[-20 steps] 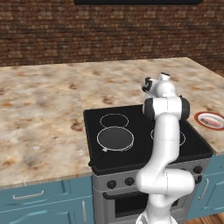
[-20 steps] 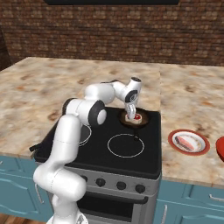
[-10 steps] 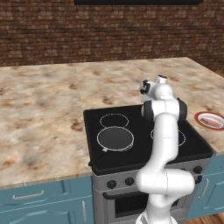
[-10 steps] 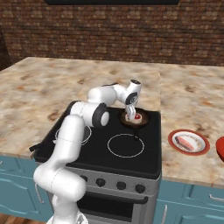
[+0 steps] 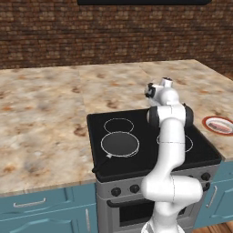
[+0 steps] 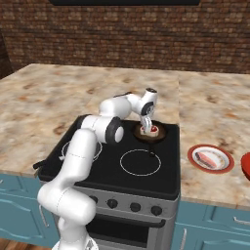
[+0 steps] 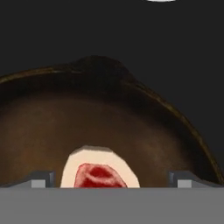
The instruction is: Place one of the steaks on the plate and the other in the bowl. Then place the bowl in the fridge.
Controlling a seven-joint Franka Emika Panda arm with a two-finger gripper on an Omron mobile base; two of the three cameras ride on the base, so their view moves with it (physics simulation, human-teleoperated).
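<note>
Over the black stove (image 6: 146, 171), the arm reaches down, gripper (image 6: 146, 128) fingers apart above a steak (image 6: 149, 130) in a pan (image 6: 157, 136).

bowl (image 6: 246, 165) cut by frame edge

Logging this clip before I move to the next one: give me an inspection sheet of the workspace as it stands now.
Surface: black stovetop set in a speckled stone counter.
Job's things: one steak already lies on the plate, on the counter right of the stove; the other steak sits in a dark pan on a rear burner; a red edge at the frame's right border may be the bowl.
Clutter: a second pan on the front-left burner.
Claw: claw open, low over the pan, fingertips either side of the steak, not closed on it.
Cables: nothing seen.
Surroundings: brick wall behind, blue cabinets below.
</note>
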